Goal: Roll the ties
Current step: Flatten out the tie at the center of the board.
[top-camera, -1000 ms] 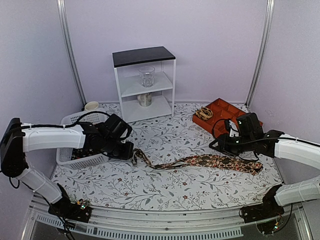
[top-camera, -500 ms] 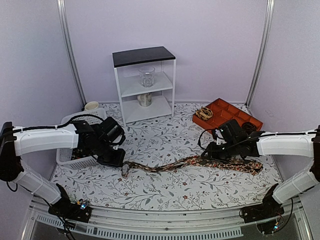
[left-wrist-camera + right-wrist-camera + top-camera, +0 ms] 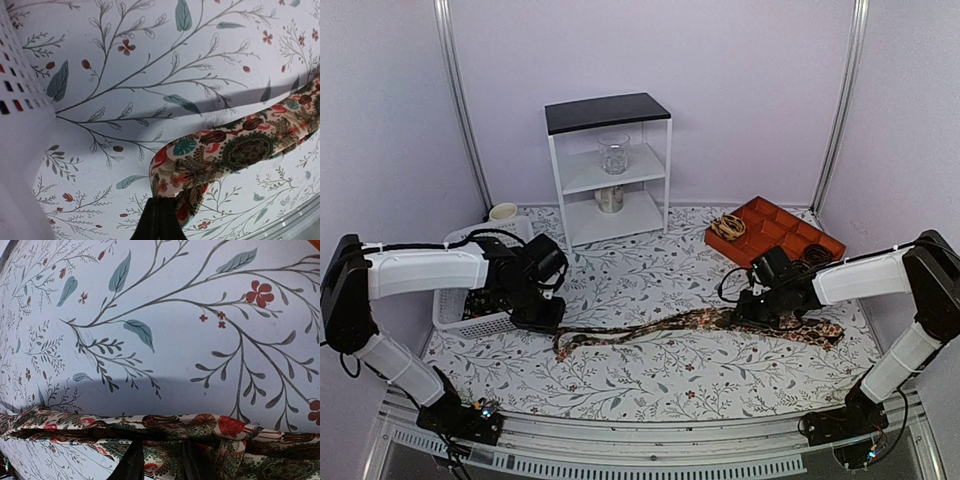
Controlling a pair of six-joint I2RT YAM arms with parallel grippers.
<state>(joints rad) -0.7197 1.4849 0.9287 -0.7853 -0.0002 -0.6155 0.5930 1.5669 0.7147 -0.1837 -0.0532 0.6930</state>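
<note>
Top external view: I see one long narrow fabric necktie (image 3: 665, 327), brown with a small red, teal and cream paisley-floral print. It is stretched left to right across the near half of the floral-printed tablecloth (image 3: 650, 270). Its narrow end curls into a small loop at the left. Its wider end lies flat at the right, near the table's right edge.

My left gripper (image 3: 550, 324) is down at the narrow end, just beside the white perforated plastic basket (image 3: 470, 305). Through the left wrist camera its black fingers (image 3: 152, 222) are pressed together, pinching the folded tip of the necktie (image 3: 225, 150). From there the fabric arcs up and away to the right above its own shadow on the cloth. The basket wall (image 3: 17, 100) fills the left edge.

My right gripper (image 3: 748, 312) sits on the wider stretch of the necktie. In the right wrist view its two dark fingers (image 3: 131, 465) stand a narrow gap apart with bunched fabric (image 3: 90, 422) caught between them. The upper edge there is folded over.

At the back stand a white shelf unit with a black top (image 3: 608, 112), holding a clear glass jar (image 3: 614, 153) and a metal can (image 3: 610, 199). An orange compartment tray (image 3: 775, 228) lies to the right.
</note>
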